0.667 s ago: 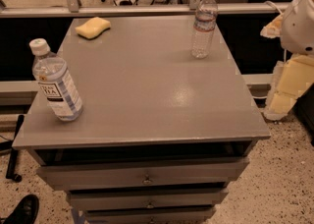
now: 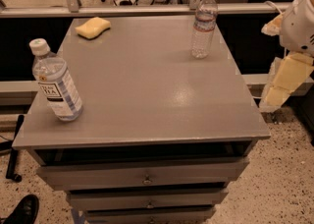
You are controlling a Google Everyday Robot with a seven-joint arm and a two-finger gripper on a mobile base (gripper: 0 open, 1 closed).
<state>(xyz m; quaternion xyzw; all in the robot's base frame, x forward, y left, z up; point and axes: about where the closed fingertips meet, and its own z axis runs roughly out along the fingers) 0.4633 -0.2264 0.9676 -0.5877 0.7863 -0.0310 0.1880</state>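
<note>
My gripper (image 2: 283, 79) hangs off the right side of the grey cabinet top (image 2: 147, 85), pale yellow below a white arm segment (image 2: 299, 19). It holds nothing that I can see and touches no object. The thing nearest to it is an upright clear water bottle (image 2: 203, 25) with a white cap, at the back right of the top. A second water bottle (image 2: 56, 83) with a blue and white label stands upright at the front left. A yellow sponge (image 2: 92, 27) lies at the back left.
The cabinet has a top drawer (image 2: 142, 174) slightly open and more drawers below. A rail and glass partition (image 2: 147, 7) run behind it. A black shoe (image 2: 22, 210) is on the speckled floor at the lower left, with a dark pole (image 2: 13, 149) beside it.
</note>
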